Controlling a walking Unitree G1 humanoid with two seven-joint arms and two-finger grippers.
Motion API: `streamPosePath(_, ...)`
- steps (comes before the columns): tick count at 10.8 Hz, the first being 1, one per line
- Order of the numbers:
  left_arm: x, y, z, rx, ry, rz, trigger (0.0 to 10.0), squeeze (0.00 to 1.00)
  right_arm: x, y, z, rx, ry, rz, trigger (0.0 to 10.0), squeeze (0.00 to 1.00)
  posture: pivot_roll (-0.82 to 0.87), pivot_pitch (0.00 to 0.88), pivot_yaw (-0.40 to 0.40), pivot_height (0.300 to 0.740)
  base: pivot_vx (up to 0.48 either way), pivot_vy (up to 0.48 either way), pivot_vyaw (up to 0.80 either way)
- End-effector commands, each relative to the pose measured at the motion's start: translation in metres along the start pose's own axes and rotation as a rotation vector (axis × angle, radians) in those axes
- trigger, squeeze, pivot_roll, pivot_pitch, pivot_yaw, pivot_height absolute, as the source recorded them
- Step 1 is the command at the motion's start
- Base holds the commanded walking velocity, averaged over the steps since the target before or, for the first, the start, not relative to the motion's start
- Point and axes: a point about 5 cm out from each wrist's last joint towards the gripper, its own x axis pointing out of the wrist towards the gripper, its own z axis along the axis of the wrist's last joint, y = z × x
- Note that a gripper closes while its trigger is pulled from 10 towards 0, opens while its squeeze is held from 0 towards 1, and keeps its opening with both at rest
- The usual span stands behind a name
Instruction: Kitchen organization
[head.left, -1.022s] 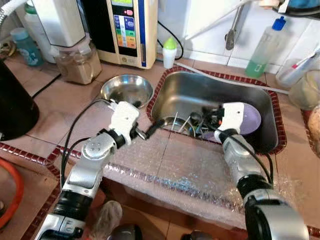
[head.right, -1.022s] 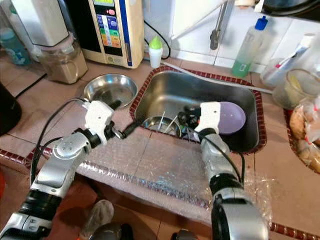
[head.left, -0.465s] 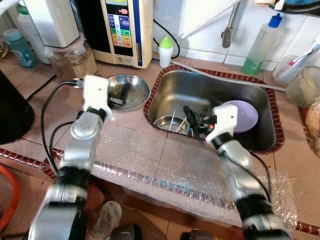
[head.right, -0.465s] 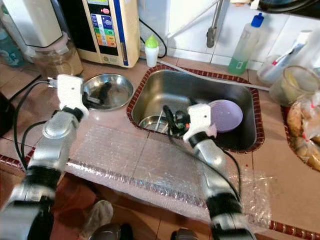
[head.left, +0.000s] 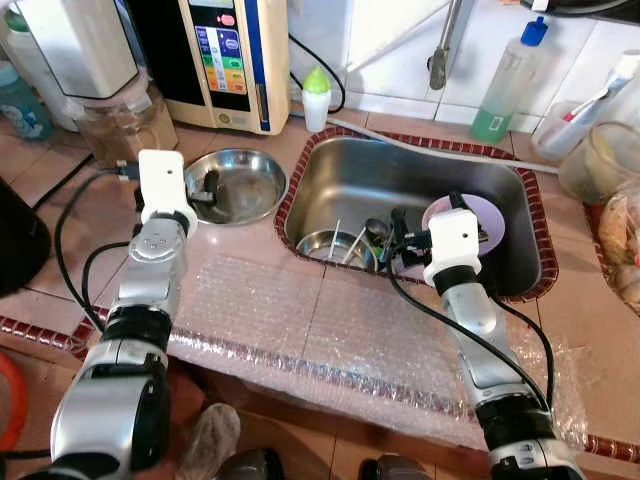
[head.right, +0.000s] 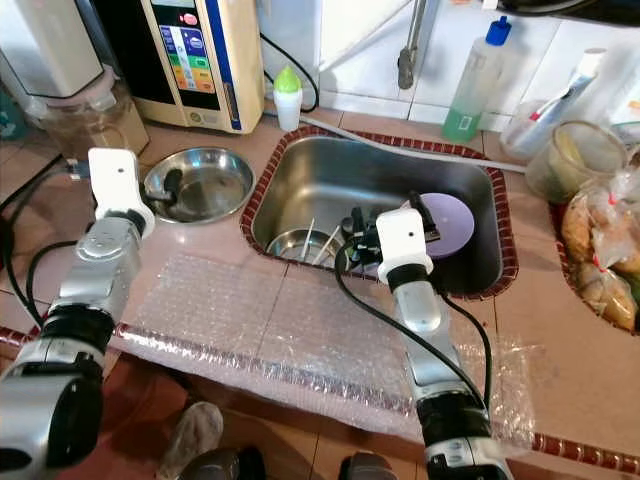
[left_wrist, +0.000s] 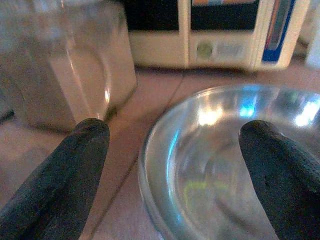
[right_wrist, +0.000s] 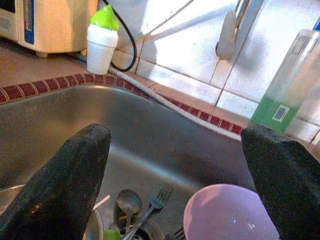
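L gripper (left_wrist: 175, 165) fingers spread, straddling near rim of steel bowl (head.left: 238, 186) on counter. Looks light, stiff, slick; pinch rim. R gripper (right_wrist: 175, 175) spread above sink (head.left: 520, 190), purple plate (right_wrist: 227, 212) below.

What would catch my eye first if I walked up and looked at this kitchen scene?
Probably the two silver arms reaching over the tiled counter. The left gripper hovers with open fingers at the rim of a steel bowl on the counter. The right gripper hangs open over the sink, where a purple plate leans beside a fork and spoon.
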Motion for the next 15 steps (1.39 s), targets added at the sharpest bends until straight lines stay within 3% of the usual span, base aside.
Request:
streamPosePath(1, 0.003, -0.001, 0.000, -0.030, 0.030, -0.008, 10.0, 1.00, 0.000, -0.004, 0.002, 0.003, -0.002, -0.028, 10.0, 0.33, -0.19, 0.064, 0.065, 0.740, 0.000, 0.000, 0.00)
streamPosePath(2, 0.004, -0.005, -0.005, -0.020, 0.070, -0.023, 10.0, 0.00, 0.000, -0.003, 0.002, 0.006, 0.003, -0.031, 10.0, 0.00, -0.19, 0.060, 0.067, 0.740, 0.000, 0.000, 0.00)
streamPosePath(5, 0.005, -0.009, -0.021, -0.155, 0.220, -0.034, 10.0, 0.00, 0.000, -0.005, 0.004, 0.037, 0.009, -0.039, 10.0, 0.00, -0.20, 0.050, 0.075, 0.740, 0.000, 0.000, 0.00)
streamPosePath(6, 0.005, -0.012, -0.024, -0.267, 0.273, -0.056, 4.6, 0.00, 0.001, -0.005, 0.006, 0.050, 0.009, -0.042, 10.0, 0.00, -0.20, 0.048, 0.076, 0.740, 0.000, 0.000, 0.00)
streamPosePath(7, 0.006, -0.013, -0.024, -0.330, 0.295, -0.060, 0.0, 0.00, 0.001, -0.005, 0.006, 0.053, 0.011, -0.043, 10.0, 0.00, -0.20, 0.045, 0.080, 0.740, 0.000, 0.000, 0.00)
streamPosePath(13, 0.003, 0.000, -0.032, -0.506, 0.358, -0.051, 0.0, 0.00, 0.004, -0.004, 0.007, 0.065, 0.016, -0.040, 10.0, 0.00, -0.18, 0.034, 0.086, 0.740, 0.000, 0.000, 0.00)
streamPosePath(14, 0.000, 0.001, -0.037, -0.498, 0.369, -0.058, 0.0, 0.00, 0.005, -0.003, 0.007, 0.065, 0.013, -0.033, 10.0, 0.00, -0.18, 0.034, 0.084, 0.740, 0.000, 0.000, 0.00)
streamPosePath(15, -0.003, 0.000, -0.043, -0.468, 0.384, -0.086, 0.0, 0.00, 0.004, 0.003, 0.012, 0.146, -0.013, 0.048, 10.0, 0.00, -0.17, 0.034, 0.081, 0.740, 0.000, 0.000, 0.00)
